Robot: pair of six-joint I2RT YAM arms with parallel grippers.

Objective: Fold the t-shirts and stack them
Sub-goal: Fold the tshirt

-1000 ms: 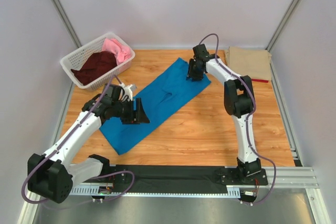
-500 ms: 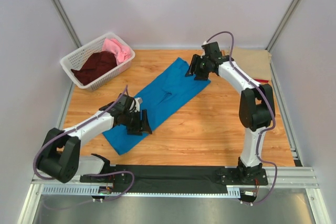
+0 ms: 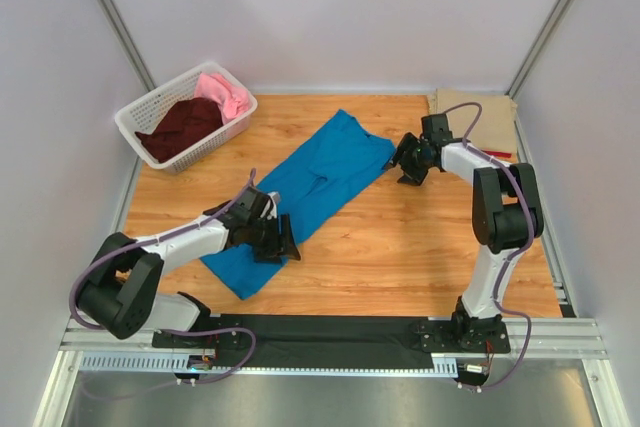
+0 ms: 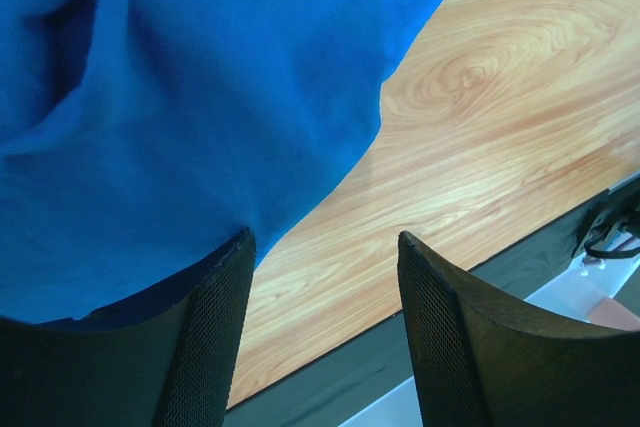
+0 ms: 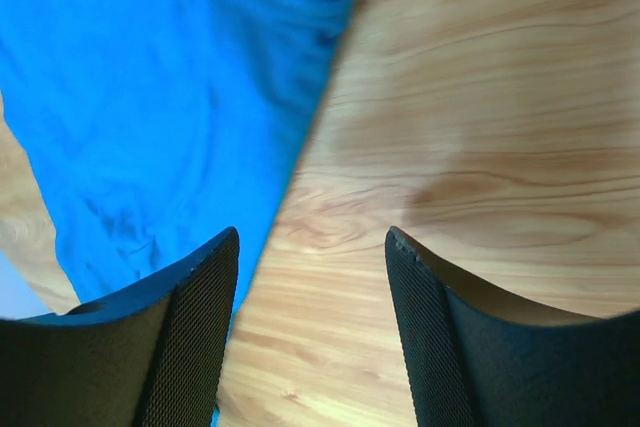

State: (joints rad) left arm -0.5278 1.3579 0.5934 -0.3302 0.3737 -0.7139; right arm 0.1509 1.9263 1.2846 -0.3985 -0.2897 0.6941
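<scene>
Lying slantwise on the bench (image 3: 420, 247), the blue shirt (image 3: 320, 177) is folded into a long strip. The left jaws stand apart at the edge of its near end, and the right jaws stand apart just off its far corner. Neither holds cloth. A maroon shirt (image 3: 185, 125) and a pink shirt (image 3: 225, 95) sit in the basket (image 3: 210, 142). A tan shirt (image 3: 485, 107) lies far right.

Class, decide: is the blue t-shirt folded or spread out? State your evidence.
Partly folded: the blue t-shirt lies as a long narrow diagonal strip, not yet compact.
</scene>
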